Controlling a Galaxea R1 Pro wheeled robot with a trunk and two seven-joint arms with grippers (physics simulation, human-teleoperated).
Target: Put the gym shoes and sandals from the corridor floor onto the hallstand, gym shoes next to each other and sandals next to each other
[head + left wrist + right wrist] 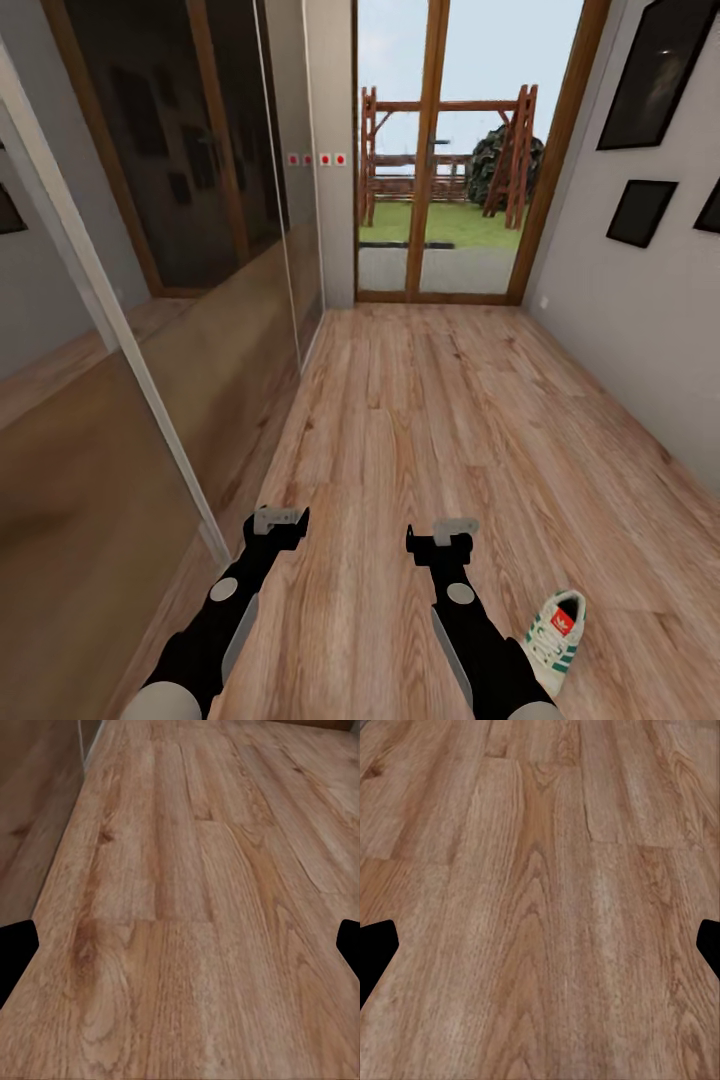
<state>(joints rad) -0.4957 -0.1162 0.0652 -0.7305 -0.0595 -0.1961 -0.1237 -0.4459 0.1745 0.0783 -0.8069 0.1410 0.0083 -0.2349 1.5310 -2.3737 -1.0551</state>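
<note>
**One sneaker on the boards, both arms hovering empty**

Here's the corridor floor, wood planks running up to the glass door, with mirrored wardrobe panels along the left edge. Both arms reach forward over the boards. The left gripper holds nothing, fingers spread wide. The right gripper, same story, wide and empty. And one gym shoe lies on the floor beside the right arm, behind its gripper, well away from the right wall.
</note>
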